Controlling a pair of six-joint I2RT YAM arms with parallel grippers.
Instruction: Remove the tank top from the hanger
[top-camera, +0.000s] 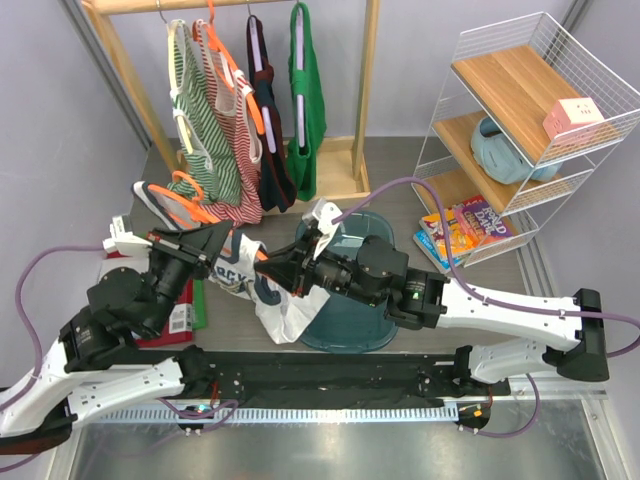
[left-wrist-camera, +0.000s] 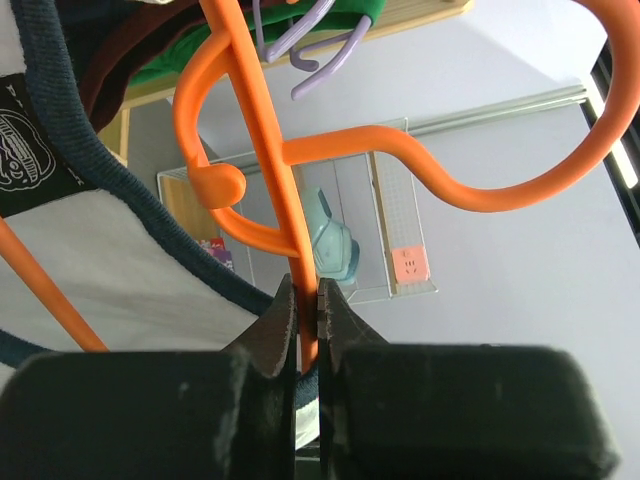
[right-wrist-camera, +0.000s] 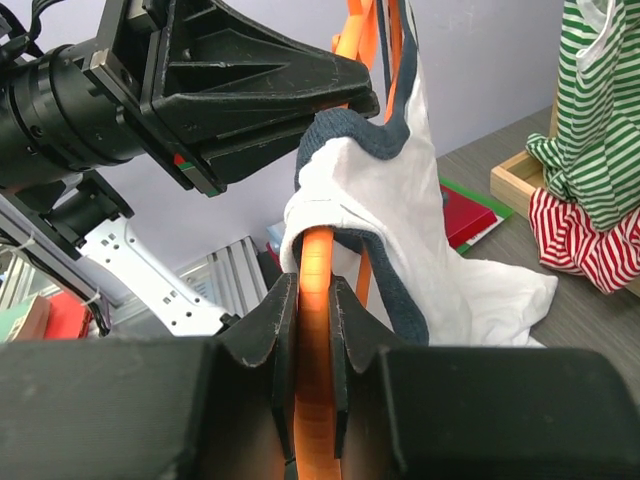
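The white tank top (top-camera: 282, 308) with navy trim hangs bunched between my two arms, above the table. It also shows in the left wrist view (left-wrist-camera: 110, 265) and in the right wrist view (right-wrist-camera: 400, 220). The orange hanger (left-wrist-camera: 400, 150) is still inside its neck and strap. My left gripper (top-camera: 226, 243) is shut on the hanger's arm beside the hook. My right gripper (top-camera: 277, 272) is shut on one hanger arm (right-wrist-camera: 313, 290), where the navy-trimmed strap drapes over it. Most of the hanger is hidden in the top view.
A wooden rack (top-camera: 365, 90) behind holds striped, navy and green tops (top-camera: 305, 100). The orange hook at its foot belongs to the hanger I hold. A dark round bin (top-camera: 350, 325) sits under the right arm. A wire shelf (top-camera: 520, 110) stands right, and books (top-camera: 180, 318) lie left.
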